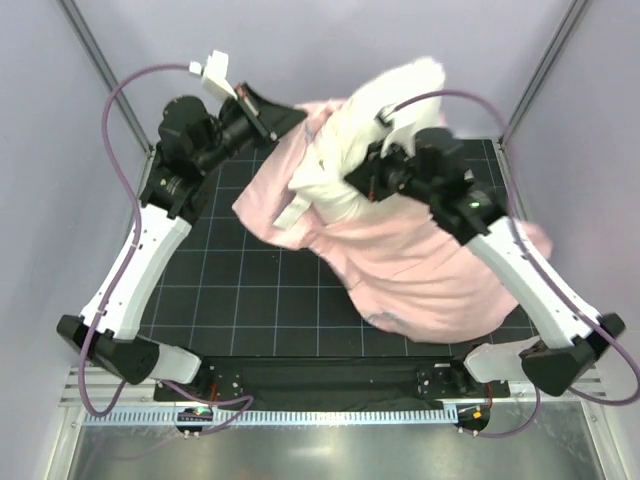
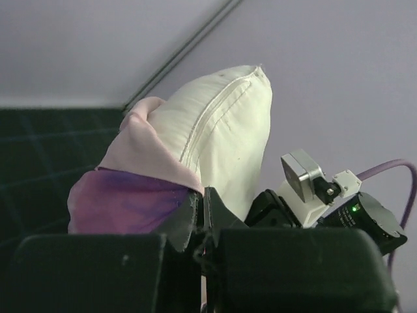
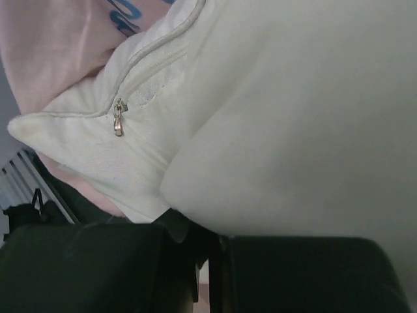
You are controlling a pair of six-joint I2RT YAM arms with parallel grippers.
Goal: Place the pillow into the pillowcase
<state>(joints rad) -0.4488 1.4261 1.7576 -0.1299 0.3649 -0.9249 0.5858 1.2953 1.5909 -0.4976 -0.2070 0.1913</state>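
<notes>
Top camera overhead looking down, wrist cameras close, sharing pillow (image 2: pixel 225 127)

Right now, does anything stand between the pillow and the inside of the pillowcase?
No separate thing is visible. The pillow already sits partly in the pillowcase, whose pink fabric bunches around it; the left gripper pinches its edge.

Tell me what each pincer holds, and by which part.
Left pincer: thin pink-and-purple fabric pillowcase, by its edge. Right pincer: shut against the plump white pillow; hold hidden.

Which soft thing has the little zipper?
The white pillow; its zipper pull hangs on its seam. The pink pillowcase shows none.
</notes>
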